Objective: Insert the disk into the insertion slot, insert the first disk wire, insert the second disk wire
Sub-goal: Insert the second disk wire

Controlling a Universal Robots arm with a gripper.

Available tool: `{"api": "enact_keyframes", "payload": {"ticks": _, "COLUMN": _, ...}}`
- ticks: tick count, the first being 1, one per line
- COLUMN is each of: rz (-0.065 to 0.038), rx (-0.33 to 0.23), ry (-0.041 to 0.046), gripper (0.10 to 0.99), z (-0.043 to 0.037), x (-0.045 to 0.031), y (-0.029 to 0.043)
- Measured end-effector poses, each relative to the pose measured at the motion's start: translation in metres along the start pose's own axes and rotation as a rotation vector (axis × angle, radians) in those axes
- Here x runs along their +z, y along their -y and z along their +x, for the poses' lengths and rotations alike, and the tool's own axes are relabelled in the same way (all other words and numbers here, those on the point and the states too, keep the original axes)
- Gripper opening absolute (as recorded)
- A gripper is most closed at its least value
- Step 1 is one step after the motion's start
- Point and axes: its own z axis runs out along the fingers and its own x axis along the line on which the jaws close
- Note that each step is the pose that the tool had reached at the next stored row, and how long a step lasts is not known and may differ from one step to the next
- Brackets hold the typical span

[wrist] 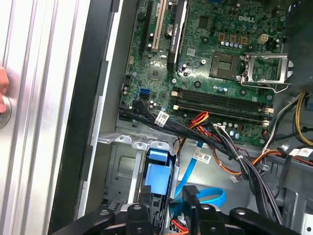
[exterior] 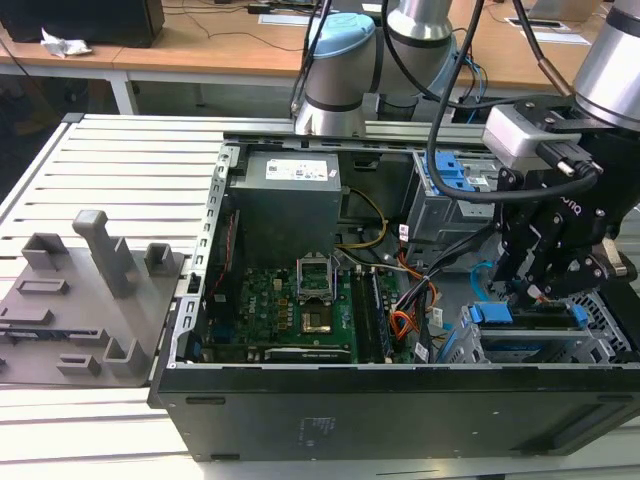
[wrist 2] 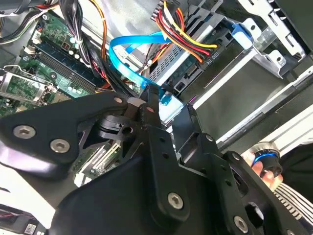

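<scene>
Black linkage of my claw (wrist 2: 164,110) crowds the second wrist view, its tips opening at the small end plug of the blue wire (wrist 2: 128,63), which loops up and away from the tips. Just beyond the tips sits the disk (wrist 2: 215,98), already lying in the insertion slot (exterior: 610,330), the perforated grey cage at the case's corner on the exterior view's right. A red, yellow and black bundle of wires (wrist 2: 183,36) ends in a plug at the disk's edge, past my tips. Further out from the claw lies the green board (wrist: 215,58), then the grey slatted surface (exterior: 130,160) carrying the case.

My worry: the plug is small and I judge it could meet the disk's socket tilted, jamming or bending it. That blue loop could also snag the bundle or cage edge.
</scene>
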Motion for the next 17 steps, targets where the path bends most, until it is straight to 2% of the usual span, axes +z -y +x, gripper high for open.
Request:
{"api": "enact_keyframes", "payload": {"ticks": 1, "rz": 0.001, "rx": 0.000, "ry": 0.0056, "gripper": 0.392, "z": 0.0003, "x": -0.0060, "y": -0.0003}}
{"api": "enact_keyframes", "payload": {"ticks": 4, "rz": 0.004, "rx": -0.001, "ry": 0.0262, "gripper": 0.392, "z": -0.0011, "x": -0.0070, "y": -0.0001}}
{"api": "enact_keyframes", "payload": {"ticks": 7, "rz": 0.006, "rx": -0.003, "ry": 0.0411, "gripper": 0.392, "z": -0.0047, "x": -0.0072, "y": 0.0004}}
{"api": "enact_keyframes", "payload": {"ticks": 10, "rz": 0.005, "rx": -0.004, "ry": 0.0457, "gripper": 0.392, "z": -0.0063, "x": -0.0064, "y": 0.0012}}
{"api": "enact_keyframes", "payload": {"ticks": 13, "rz": 0.004, "rx": -0.003, "ry": 0.0438, "gripper": 0.392, "z": -0.0064, "x": -0.0035, "y": 0.0015}}
{"api": "enact_keyframes", "payload": {"ticks": 17, "rz": 0.003, "rx": -0.003, "ry": 0.0428, "gripper": 0.392, "z": -0.0064, "x": -0.0035, "y": 0.0016}}
